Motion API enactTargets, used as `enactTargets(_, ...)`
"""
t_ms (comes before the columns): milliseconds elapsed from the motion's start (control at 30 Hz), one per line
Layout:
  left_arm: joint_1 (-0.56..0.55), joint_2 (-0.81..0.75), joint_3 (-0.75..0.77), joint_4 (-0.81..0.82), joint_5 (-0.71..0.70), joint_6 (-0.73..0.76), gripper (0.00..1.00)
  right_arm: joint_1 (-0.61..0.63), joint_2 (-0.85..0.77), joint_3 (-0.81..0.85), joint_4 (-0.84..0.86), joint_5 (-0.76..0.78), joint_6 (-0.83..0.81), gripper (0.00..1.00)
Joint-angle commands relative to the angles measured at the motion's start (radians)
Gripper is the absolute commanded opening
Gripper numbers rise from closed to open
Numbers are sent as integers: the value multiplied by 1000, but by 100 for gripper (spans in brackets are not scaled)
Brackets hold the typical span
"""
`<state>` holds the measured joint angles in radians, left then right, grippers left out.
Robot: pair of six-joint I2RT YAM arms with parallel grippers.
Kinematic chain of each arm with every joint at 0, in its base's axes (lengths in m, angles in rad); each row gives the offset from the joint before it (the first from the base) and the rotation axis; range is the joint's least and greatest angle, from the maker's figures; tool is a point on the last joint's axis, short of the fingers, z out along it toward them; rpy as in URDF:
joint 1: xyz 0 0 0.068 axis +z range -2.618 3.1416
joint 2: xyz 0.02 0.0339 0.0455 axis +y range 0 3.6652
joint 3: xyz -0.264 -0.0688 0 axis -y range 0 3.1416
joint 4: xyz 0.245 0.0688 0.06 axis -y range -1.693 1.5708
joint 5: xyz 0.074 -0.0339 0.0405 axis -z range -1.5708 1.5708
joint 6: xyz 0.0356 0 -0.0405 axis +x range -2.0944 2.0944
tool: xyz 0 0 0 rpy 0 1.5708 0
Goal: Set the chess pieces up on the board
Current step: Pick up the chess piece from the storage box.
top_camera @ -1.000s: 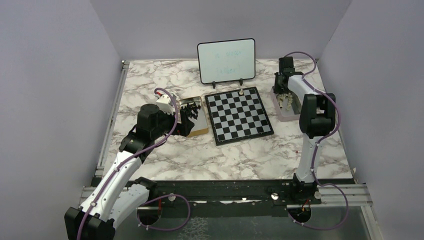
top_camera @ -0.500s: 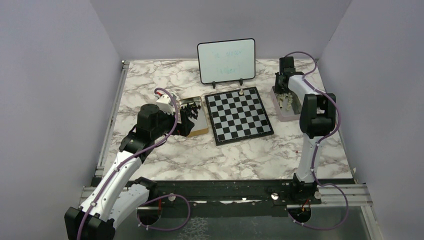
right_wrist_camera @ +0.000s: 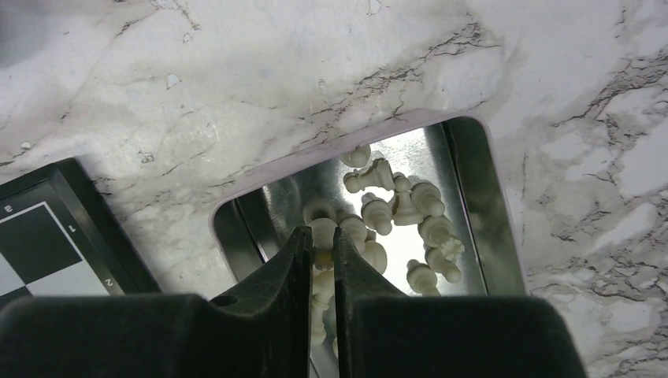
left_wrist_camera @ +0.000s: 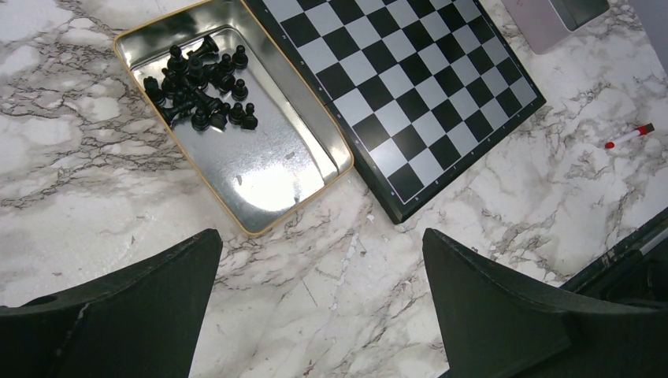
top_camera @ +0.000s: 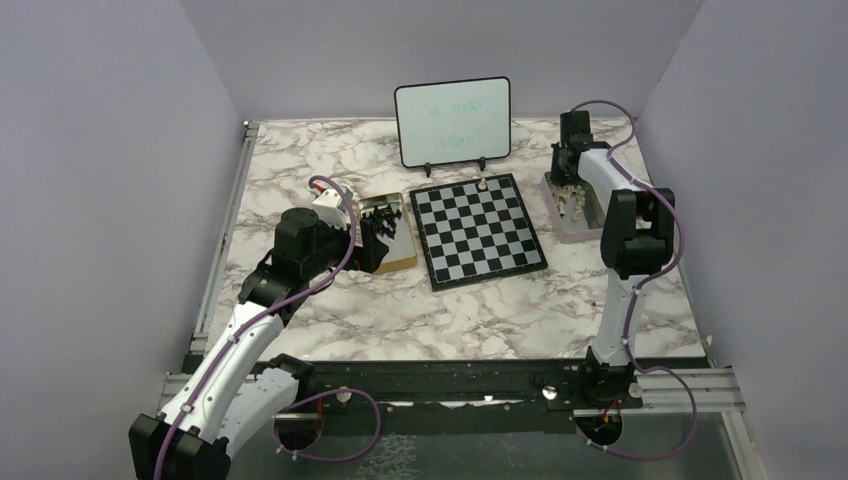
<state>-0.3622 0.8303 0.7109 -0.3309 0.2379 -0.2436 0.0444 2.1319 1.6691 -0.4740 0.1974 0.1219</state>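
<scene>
Right hand (right_wrist_camera: 321, 236) narrowed, pinching a small creamy-white chessman (right_wrist_camera: 321, 216) in its tin (right_wrist_camera: 474, 181), left hand (left_wrist_camera: 321, 238) wide

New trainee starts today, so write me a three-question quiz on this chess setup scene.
1. True or false: the left gripper is open.
2. The black pieces lie in: A) a gold-rimmed tin; B) a bowl; C) a cloth bag.
3. What colour are the pieces in the tray under the right gripper?
Key: 1 true; 2 A; 3 white.
</scene>
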Motion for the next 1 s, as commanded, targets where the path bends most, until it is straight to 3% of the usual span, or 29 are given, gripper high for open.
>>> enactTargets(0,-4,-17,-8,16,-13,2,99,-6,-86,26,-49,29,3,12)
enactTargets(533,-4,-25,-7,17,-9,1,99,12,-227,26,-117,-80,44,12)
enactTargets(967,-4,-15,-7,16,-8,0,99,164,-182,35,-91,-110,65,12)
